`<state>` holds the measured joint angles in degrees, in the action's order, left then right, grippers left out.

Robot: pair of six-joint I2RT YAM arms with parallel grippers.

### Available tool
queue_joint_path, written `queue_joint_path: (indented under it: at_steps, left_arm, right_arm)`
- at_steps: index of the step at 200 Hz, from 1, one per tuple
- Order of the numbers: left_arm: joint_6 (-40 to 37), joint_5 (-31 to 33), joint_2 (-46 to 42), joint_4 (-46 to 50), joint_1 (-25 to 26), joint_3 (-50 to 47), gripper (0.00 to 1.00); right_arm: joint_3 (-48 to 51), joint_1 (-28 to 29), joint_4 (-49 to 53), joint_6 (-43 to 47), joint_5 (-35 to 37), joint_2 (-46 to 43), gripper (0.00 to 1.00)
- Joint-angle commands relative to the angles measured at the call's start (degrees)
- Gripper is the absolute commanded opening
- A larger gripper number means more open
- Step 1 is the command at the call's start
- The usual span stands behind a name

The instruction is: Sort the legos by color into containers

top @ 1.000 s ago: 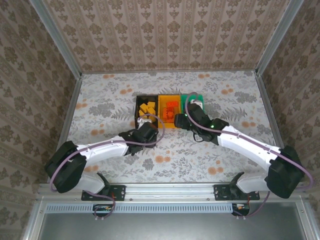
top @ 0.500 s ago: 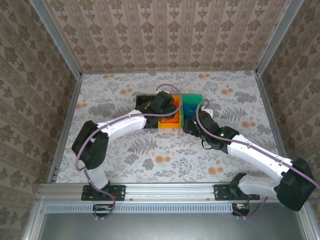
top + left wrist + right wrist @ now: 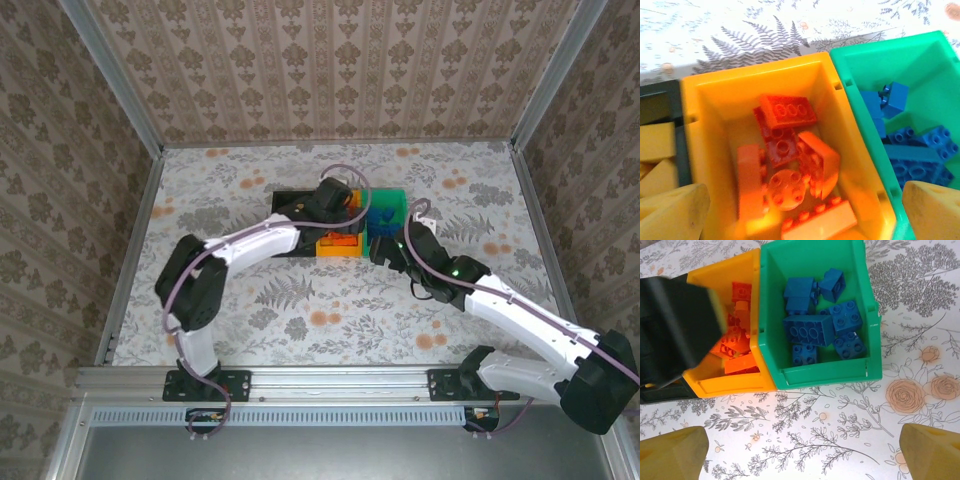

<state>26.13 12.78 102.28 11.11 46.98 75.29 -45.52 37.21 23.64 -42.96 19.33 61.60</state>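
Legos (image 3: 787, 110), red, sitting inside orange bin (image 3: 700, 125) | left gripper (image 3: 804, 212) hovering above it, jaws apart | right gripper (image 3: 802, 452) hovering near it, jaws apart

Floral-print counter (image 3: 250, 300) carrying one row of containers (image 3: 340, 245).
Covered in grey ferns, leaves and orange roses, edged by metal rails (image 3: 135, 250) at the sides and papered walls (image 3: 330, 70) beyond. Set flat toward the far middle: an orange-yellow bin (image 3: 730, 382), upright with its open top up. Touching the left wall of the orange-yellow bin, a black bin (image 3: 660, 102); touching its right wall, a green bin (image 3: 825, 372). All three joined side by side. Just in front of the orange-yellow bin, fern and rose print.
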Motion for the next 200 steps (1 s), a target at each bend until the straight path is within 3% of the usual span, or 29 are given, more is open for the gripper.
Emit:
queue_joint_path:
  at_steps: [1,36,68,99,114,138,165,183,200]
  left_arm:
    - [-1.1,4.2,-12.6,-3.7,1.4,-6.9,1.00]
    - [-5.4,15.3,-31.0,-11.2,3.9,-24.9,1.00]
    - [-10.3,23.1,-43.4,-18.5,1.8,-40.3,1.00]
    - [-9.7,31.1,-49.7,-12.7,-5.7,-44.4,1.00]
    - [-13.0,34.6,-50.5,-13.3,-10.4,-45.2,1.00]
    - [-14.8,35.1,-47.6,-12.6,-21.4,-44.5,1.00]
    - [-15.5,30.7,-39.9,-14.6,-34.5,-44.7,1.00]
    - [-15.1,24.6,-35.2,-24.2,-39.4,-47.4,1.00]
    - [-18.0,20.6,-31.9,-38.4,-39.7,-51.1,1.00]
  right_arm:
    - [-0.4,-0.3,1.2,3.5,3.0,-2.5,1.00]
    - [2.8,-0.3,1.1,2.9,11.0,-6.7,1.00]
    - [6.5,-0.4,-1.9,5.4,15.2,-10.1,1.00]
    - [7.4,-0.8,-2.7,6.9,19.2,-10.4,1.00]
    - [8.2,-1.2,-4.4,8.9,20.0,-10.5,1.00]
    - [9.5,-2.0,-8.1,13.6,18.4,-10.5,1.00]
    - [11.3,-3.9,-11.1,15.7,18.8,-10.1,1.00]
    - [13.0,-5.5,-14.1,15.9,17.9,-10.4,1.00]
    - [15.0,-6.5,-17.6,16.5,16.8,-11.0,1.00]
